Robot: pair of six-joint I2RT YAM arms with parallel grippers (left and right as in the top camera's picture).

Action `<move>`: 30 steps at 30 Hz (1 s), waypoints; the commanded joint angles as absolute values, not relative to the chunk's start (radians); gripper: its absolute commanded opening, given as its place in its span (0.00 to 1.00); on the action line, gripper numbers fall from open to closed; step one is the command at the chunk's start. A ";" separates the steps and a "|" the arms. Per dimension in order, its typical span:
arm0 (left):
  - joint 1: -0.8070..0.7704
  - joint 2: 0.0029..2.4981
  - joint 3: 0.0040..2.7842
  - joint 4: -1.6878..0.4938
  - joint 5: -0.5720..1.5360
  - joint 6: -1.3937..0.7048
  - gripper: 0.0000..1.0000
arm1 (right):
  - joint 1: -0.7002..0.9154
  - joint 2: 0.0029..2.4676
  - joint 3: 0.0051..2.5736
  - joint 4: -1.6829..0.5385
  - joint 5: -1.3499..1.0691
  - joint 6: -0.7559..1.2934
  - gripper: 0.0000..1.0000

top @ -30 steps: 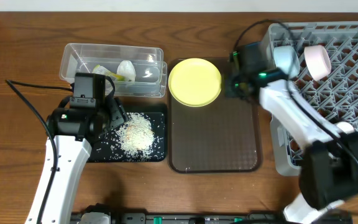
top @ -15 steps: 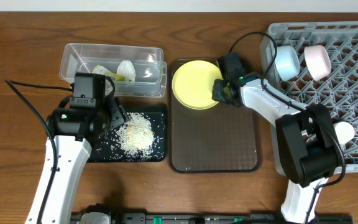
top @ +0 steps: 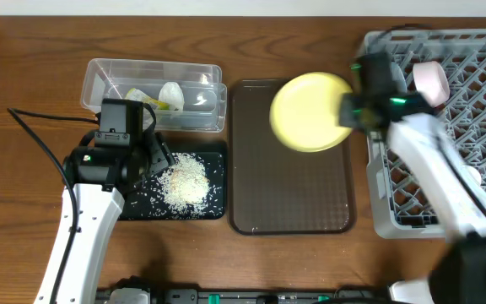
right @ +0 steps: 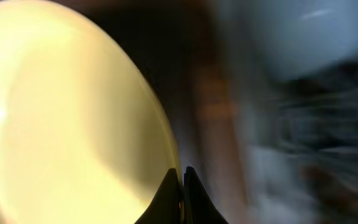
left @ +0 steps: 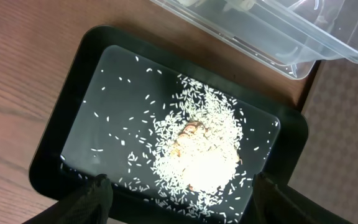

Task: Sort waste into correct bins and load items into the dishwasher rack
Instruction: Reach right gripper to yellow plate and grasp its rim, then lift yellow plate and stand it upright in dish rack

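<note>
- Overhead: the right gripper [top: 350,110] is gripping the rim of the yellow plate [top: 309,111]. It is holding the plate above the far right corner of the brown serving tray [top: 289,203], beside the grey dishwasher rack [top: 479,127] on the tray's right.
- Left wrist: the left gripper [left: 182,208] is hanging with jaws spread and empty over the black tray [left: 61,124], left of the serving tray, with rice [left: 201,155] lying inside.
- Right wrist: blurred; the jaws are pinching the plate's edge.
</note>
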State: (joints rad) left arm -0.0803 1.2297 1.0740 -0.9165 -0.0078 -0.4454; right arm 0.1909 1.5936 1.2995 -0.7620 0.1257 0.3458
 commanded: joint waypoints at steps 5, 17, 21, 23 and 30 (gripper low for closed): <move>-0.076 1.234 1.084 -0.919 -0.027 -0.447 0.75 | 0.048 1.368 1.305 -0.816 0.499 0.042 0.01; -0.076 1.234 1.084 -0.920 -0.027 -0.447 0.75 | -0.080 1.380 1.303 -0.806 0.922 -0.114 0.01; -0.076 1.234 1.084 -0.920 -0.027 -0.447 0.75 | -0.082 1.416 1.285 -0.807 0.915 -0.114 0.01; -0.076 1.234 1.084 -0.920 -0.027 -0.447 0.75 | -0.081 1.439 1.278 -0.803 0.895 -0.113 0.01; -0.076 1.234 1.084 -0.920 -0.027 -0.447 0.75 | -0.040 1.517 1.266 -0.813 0.732 -0.006 0.01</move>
